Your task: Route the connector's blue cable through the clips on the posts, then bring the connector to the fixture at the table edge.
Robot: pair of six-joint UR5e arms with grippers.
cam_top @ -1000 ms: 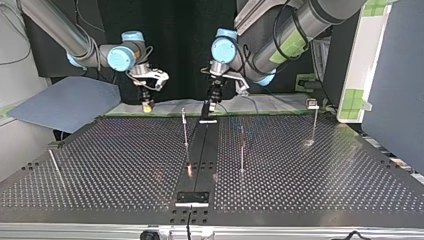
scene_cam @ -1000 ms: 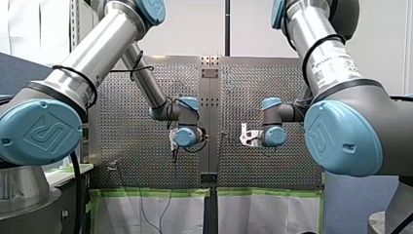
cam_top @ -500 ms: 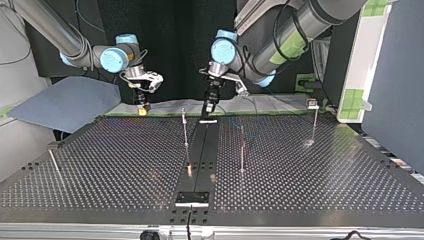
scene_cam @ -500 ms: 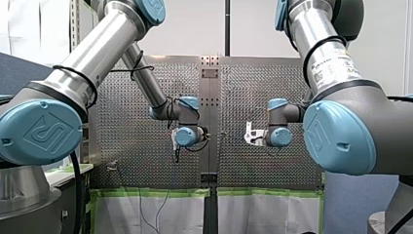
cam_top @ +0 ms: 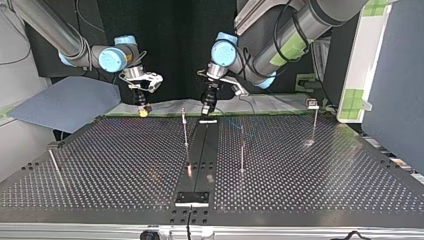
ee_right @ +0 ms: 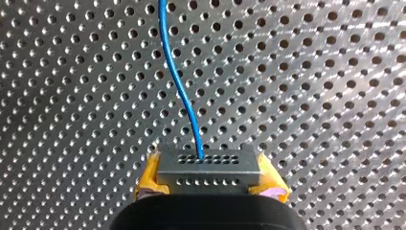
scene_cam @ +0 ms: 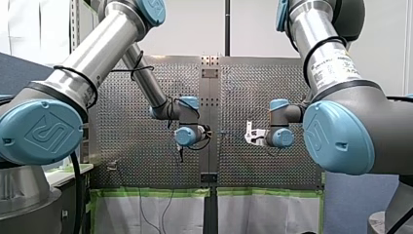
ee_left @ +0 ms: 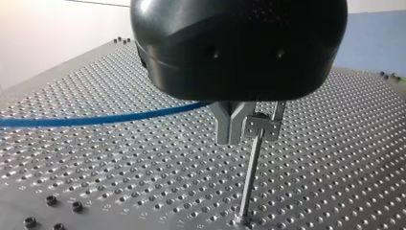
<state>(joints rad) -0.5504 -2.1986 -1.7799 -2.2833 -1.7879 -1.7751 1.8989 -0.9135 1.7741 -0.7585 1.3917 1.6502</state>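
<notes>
In the right wrist view my right gripper is shut on a grey connector, gripped between its yellow pads. A blue cable leaves the connector and runs ahead over the perforated plate. My left gripper has its metal fingers shut on the blue cable, right beside the clip on a thin post. In the top view my right gripper hangs at the far edge toward the left. My left gripper is near the middle.
Several thin posts stand on the perforated table, among them a middle one, another and one at the right. A black fixture sits at the near edge of the top view. A blue-grey sheet lies beyond the table's left corner.
My right gripper has carried the connector toward the top view's left, away from my left gripper. My left gripper has shifted slightly the same way, still on the cable.
</notes>
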